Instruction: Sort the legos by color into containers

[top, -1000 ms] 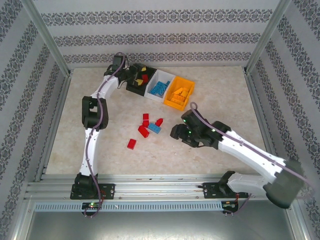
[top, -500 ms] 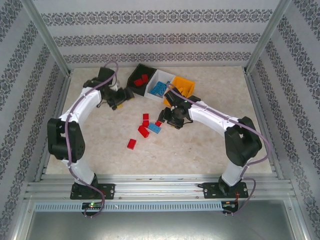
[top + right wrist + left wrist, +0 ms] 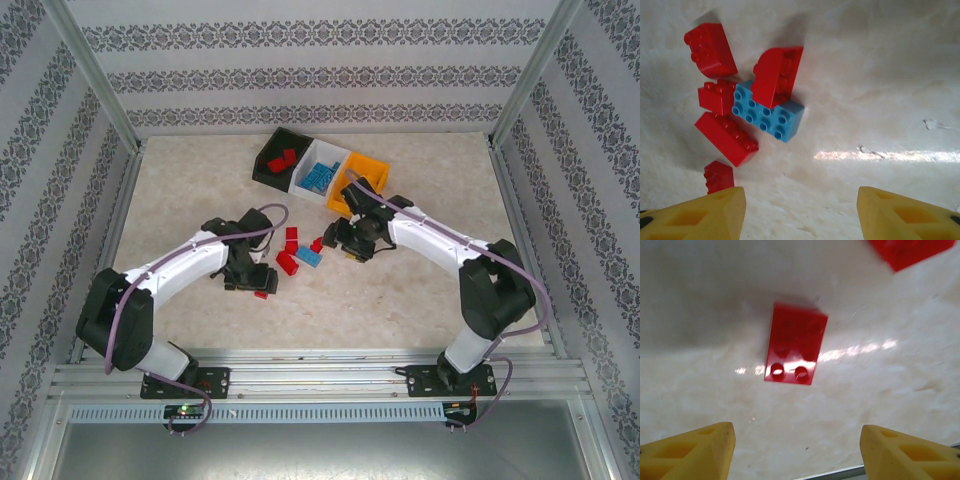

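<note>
Top right, a lego (image 3: pixel 910 252) (red) is cropped.

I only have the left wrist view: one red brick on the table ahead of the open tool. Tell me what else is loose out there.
Observer: Beyond your red brick lies a cluster: one blue brick among several red bricks.
Operator: Report the right tool.
Observer: The right tool hangs open near that cluster, nothing between its fingers.
Operator: Give me the bins.
Observer: In a row at the far side, the black bin holds red, the white bin blue, the orange bin orange.
</note>
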`<state>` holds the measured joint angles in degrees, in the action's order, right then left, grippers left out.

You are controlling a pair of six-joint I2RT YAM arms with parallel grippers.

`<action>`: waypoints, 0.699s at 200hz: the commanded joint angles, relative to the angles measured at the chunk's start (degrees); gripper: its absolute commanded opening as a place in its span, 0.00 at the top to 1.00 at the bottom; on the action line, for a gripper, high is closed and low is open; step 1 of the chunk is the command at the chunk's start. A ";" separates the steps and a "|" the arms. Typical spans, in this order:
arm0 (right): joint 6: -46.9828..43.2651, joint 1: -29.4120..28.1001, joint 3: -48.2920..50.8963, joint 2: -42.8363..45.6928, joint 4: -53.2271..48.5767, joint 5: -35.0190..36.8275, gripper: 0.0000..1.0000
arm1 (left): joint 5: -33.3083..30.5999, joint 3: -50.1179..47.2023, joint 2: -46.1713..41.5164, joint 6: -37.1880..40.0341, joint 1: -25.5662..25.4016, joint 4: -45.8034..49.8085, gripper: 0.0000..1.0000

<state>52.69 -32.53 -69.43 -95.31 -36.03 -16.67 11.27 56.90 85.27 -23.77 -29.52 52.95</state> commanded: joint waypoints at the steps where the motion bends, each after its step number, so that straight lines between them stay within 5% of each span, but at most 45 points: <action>1: -0.50 0.37 2.77 4.19 0.32 -0.99 0.39 | -3.25 -2.25 0.29 0.66 -1.66 -1.53 0.33; 112: 1.83 -0.25 11.89 14.91 1.31 0.15 0.39 | -4.63 2.17 13.06 2.89 -2.91 -7.86 0.35; 140: 1.96 -0.25 12.12 15.35 1.23 0.23 0.39 | -4.32 3.95 15.79 3.70 -2.92 -8.29 0.44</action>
<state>53.84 -32.49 -57.87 -81.28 -34.94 -17.23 8.25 58.74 99.04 -22.28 -31.55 45.56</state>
